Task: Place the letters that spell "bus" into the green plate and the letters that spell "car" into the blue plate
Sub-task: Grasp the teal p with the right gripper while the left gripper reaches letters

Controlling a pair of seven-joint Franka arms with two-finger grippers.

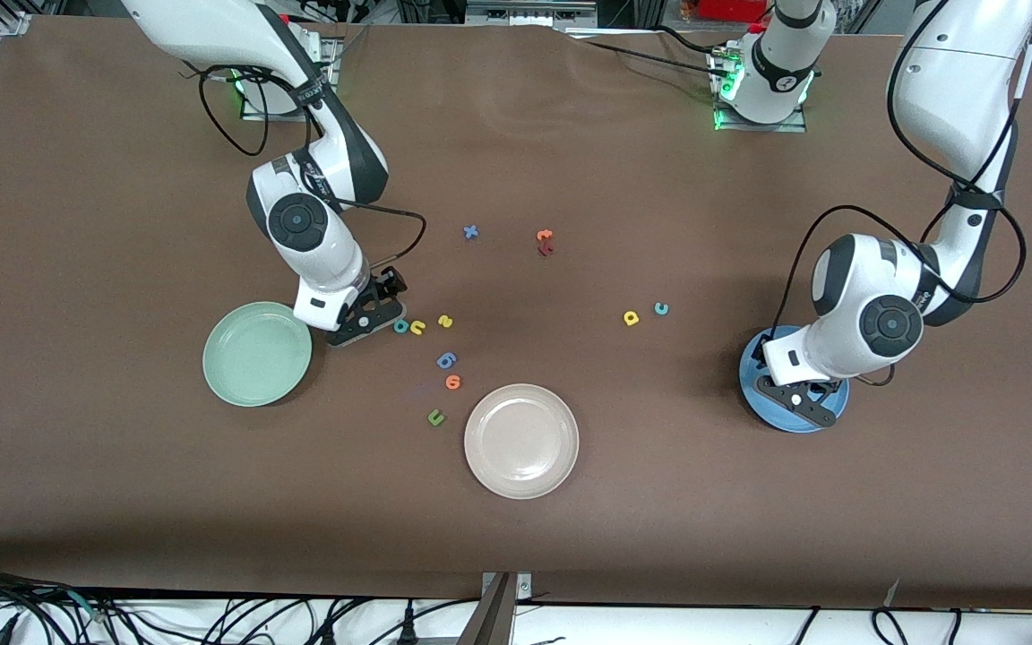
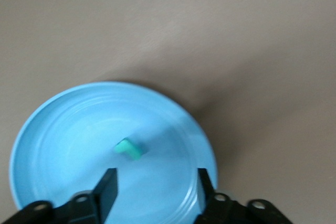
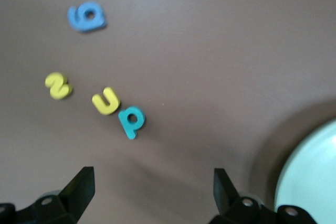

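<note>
Beige-white plate [image 1: 521, 440] sits lower centre of the front view, nearest the camera. Just up from it: dark green "u" [image 1: 435, 417], then orange rounded letter [image 1: 453, 382], then blue rounded letter [image 1: 446, 360].

Left gripper [image 1: 801, 400], right side of the frame, hangs over the blue plate [image 1: 753, 369]. In the left wrist view the fingers [image 2: 107, 190] are parted with nothing between them; teal "r" [image 2: 128, 149] lies loose in the plate.

Green plate [image 1: 256, 353] at left of frame has no letters on its visible surface. Right gripper [image 1: 379, 309] is low beside it, jaws wide, holding nothing. Just next to it: teal "b" [image 1: 401, 326], yellow "u" [image 1: 417, 327], yellow "2" [image 1: 445, 321], in a row on the table.

Yellow "a" [image 1: 631, 317] and teal "c" [image 1: 660, 308] on the table, right of centre.

Upper centre: blue "x" [image 1: 471, 232], orange and dark red letters [image 1: 545, 242].
</note>
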